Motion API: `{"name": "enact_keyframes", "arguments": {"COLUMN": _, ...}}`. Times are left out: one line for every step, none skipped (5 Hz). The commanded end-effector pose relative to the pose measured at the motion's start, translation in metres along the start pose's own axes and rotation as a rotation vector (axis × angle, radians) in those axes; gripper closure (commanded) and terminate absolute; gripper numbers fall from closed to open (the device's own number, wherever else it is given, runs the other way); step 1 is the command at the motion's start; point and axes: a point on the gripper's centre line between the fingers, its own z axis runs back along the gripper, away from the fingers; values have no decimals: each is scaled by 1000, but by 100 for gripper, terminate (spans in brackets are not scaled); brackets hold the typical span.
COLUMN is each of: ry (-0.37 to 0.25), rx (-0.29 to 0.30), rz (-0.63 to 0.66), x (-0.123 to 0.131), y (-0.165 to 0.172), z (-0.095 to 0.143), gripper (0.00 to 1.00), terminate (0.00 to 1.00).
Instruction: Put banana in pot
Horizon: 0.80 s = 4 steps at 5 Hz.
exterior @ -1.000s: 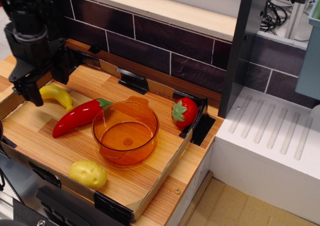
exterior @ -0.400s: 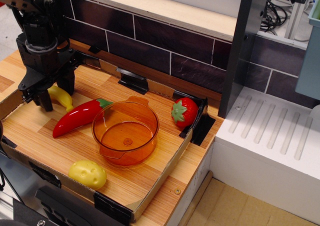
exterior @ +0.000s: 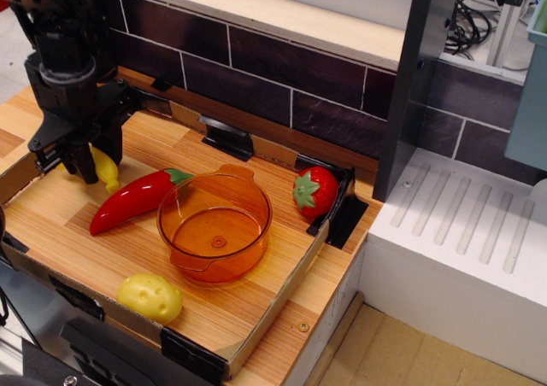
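The yellow banana (exterior: 108,177) lies at the far left of the wooden board, mostly covered by my black gripper (exterior: 99,166). The fingers (exterior: 87,162) stand on either side of it and look closed on it; only its lower end shows. The round translucent orange pot (exterior: 256,200) stands empty in the middle of the board, to the right of the gripper.
A long red pepper (exterior: 132,200) lies between the banana and the pot. A lumpy yellow potato (exterior: 149,296) sits near the board's front edge. A red strawberry (exterior: 314,191) is at the back right corner. A tiled wall (exterior: 256,70) runs behind, and a white draining rack (exterior: 461,232) lies to the right.
The gripper moved right and down over the banana, and its fingers closed in on it. The banana now shows only as a short end between the fingers.
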Motion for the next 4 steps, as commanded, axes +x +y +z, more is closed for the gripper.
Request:
{"name": "enact_keyframes", "arguments": {"ry": -9, "rx": -66, "rz": 41, "x": -9, "y": -7, "z": 55, "gripper": 100, "terminate": 0}}
{"name": "enact_keyframes", "arguments": {"ry": 48, "rx": -21, "rz": 14, "x": -28, "y": -7, "z": 68, "gripper": 100, "terminate": 0}}
{"name": "enact_keyframes", "arguments": {"ry": 88, "rx": 10, "rz": -42, "x": -57, "y": -3, "z": 74, "gripper": 100, "terminate": 0}}
{"name": "enact_keyframes", "arguments": {"ry": 115, "rx": 24, "rz": -116, "x": -85, "y": 2, "z": 78, "gripper": 100, "terminate": 0}}
